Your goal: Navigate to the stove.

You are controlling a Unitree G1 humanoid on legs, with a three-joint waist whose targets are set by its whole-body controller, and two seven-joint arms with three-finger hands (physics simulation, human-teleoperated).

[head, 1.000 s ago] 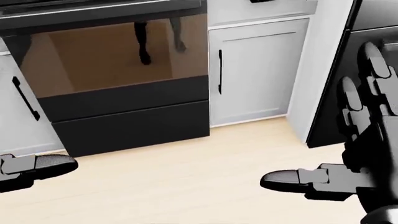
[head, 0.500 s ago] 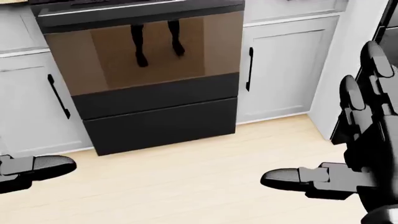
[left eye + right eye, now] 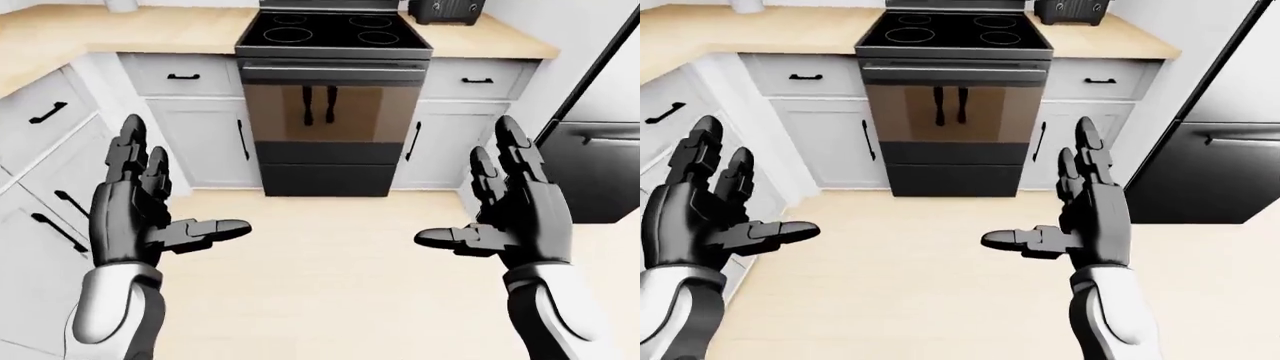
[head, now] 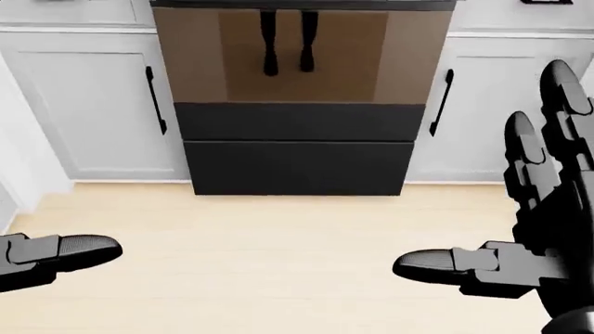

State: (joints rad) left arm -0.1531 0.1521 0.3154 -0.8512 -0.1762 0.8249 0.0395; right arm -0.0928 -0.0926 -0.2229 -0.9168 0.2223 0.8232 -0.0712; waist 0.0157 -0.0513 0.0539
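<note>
Pale wood floor (image 3: 330,262) lay bare nearest the robot, under the left hand (image 3: 135,214) and right hand (image 3: 515,217), both with fingers spread and empty. Beyond, the stove (image 3: 335,97) stood between white cabinets (image 3: 195,127): heavy, rigid, a fixture to approach, not grasp.

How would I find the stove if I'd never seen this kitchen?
Look along the wooden counter at the top of the left-eye view. The stove sits in its middle, between white cabinets. It is black, with four ring burners and a brown glass door.
</note>
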